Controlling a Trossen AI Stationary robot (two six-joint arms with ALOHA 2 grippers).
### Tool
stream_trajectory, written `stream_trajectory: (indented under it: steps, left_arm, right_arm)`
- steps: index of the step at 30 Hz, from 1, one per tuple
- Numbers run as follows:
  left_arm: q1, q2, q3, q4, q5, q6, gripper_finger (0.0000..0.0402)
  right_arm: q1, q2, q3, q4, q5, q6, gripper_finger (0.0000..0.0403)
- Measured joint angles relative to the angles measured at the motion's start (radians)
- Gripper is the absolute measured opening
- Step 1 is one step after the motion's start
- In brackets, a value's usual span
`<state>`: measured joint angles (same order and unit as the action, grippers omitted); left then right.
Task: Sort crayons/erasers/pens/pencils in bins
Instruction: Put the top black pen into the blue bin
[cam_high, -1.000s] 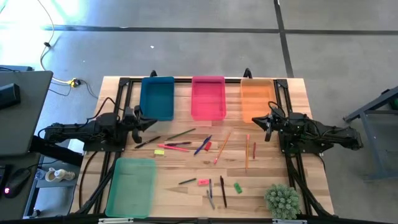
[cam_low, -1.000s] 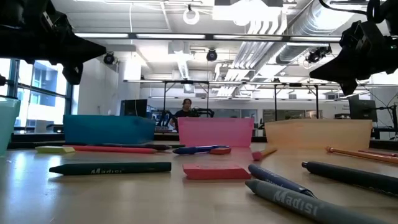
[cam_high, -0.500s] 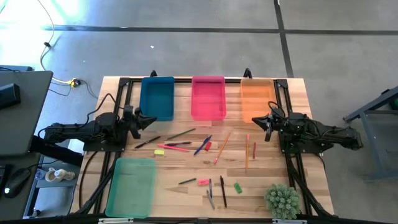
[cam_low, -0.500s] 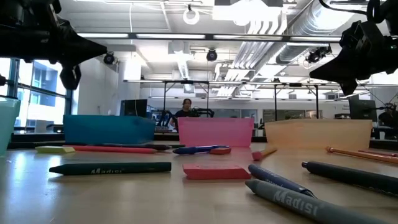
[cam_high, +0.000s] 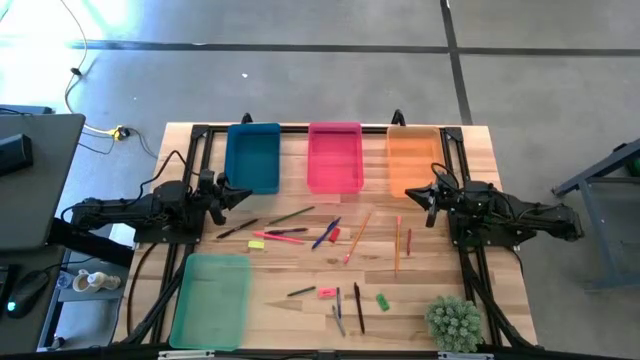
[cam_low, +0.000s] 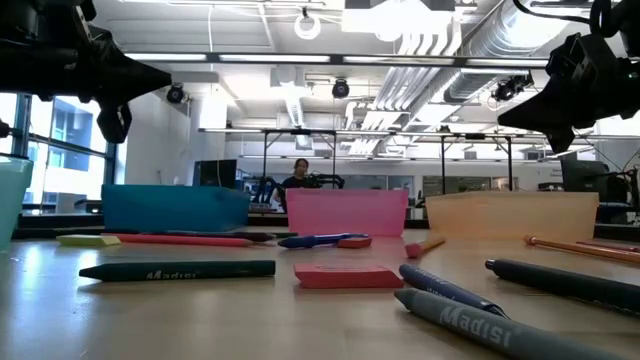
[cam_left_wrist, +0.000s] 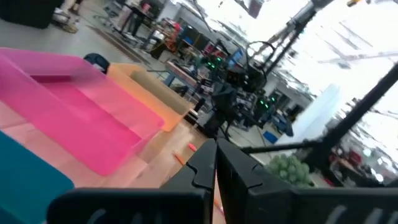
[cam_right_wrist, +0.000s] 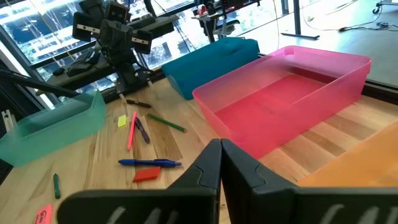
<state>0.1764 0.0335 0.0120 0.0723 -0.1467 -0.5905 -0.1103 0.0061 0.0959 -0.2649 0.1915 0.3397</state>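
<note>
High view: the left gripper (cam_high: 238, 193), closed and empty, is held beside the blue bin (cam_high: 252, 157); the right gripper (cam_high: 415, 193), likewise closed and empty, is held by the orange bin (cam_high: 413, 156). Pens, pencils, crayons and erasers are scattered mid-worktop (cam_high: 470, 150). Thin round pencils (cam_high: 357, 236) could be rolled away or pinched together with overlapping pens (cam_high: 325, 234). The bins are smooth, translucent plastic; the worktop is planked wood.

Blue bin (cam_high: 252, 157), pink bin (cam_high: 334, 156), orange bin (cam_high: 413, 156), light green bin (cam_high: 211, 300); yellow eraser (cam_high: 257, 243).
</note>
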Motion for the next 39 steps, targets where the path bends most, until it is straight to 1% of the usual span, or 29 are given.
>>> stream_trajectory:
  steps: [4, 9, 13, 16, 18, 24, 27, 30, 35, 39]
  left_arm:
    - [-0.001, 0.000, 0.000, 0.000, 0.007, 0.001, 0.0035]
    - [0.000, 0.000, 0.000, -0.005, -0.011, 0.025, 0.0096]
    - [0.000, 0.000, 0.000, 0.010, -0.037, -0.025, 0.0133]
    - [0.000, 0.000, 0.002, 0.064, -0.017, -0.020, 0.0141]
    - [0.000, 0.001, 0.023, 0.067, -0.012, -0.004, 0.0141]
    - [0.000, 0.010, 0.133, 0.040, -0.020, 0.113, 0.0134]
    - [0.000, 0.045, 0.212, -0.057, -0.024, 0.120, 0.0134]
    - [0.000, 0.111, 0.310, -0.181, -0.025, 0.113, 0.0133]
    - [0.000, 0.258, 0.486, -0.438, -0.029, 0.065, 0.0133]
    - [0.000, 0.381, 0.604, -0.637, -0.024, 0.013, 0.0133]
  right_arm:
    - [0.000, 0.000, 0.000, 0.000, 0.000, 0.000, 0.0000]
    - [0.000, 0.000, 0.000, 0.000, 0.000, 0.000, 0.0000]
    - [0.000, 0.000, 0.000, 0.000, 0.000, 0.000, 0.0000]
    - [0.000, 0.000, 0.000, 0.000, 0.000, 0.000, 0.0000]
    - [0.000, 0.000, 0.000, 0.000, 0.000, 0.000, 0.0000]
    - [0.000, 0.000, 0.000, 0.000, 0.000, 0.000, 0.0000]
    - [0.000, 0.000, 0.000, 0.000, 0.000, 0.000, 0.0000]
    - [0.000, 0.000, 0.000, 0.000, 0.000, 0.000, 0.0000]
    - [0.000, 0.000, 0.000, 0.000, 0.000, 0.000, 0.0000]
    - [0.000, 0.000, 0.000, 0.000, 0.000, 0.000, 0.0000]
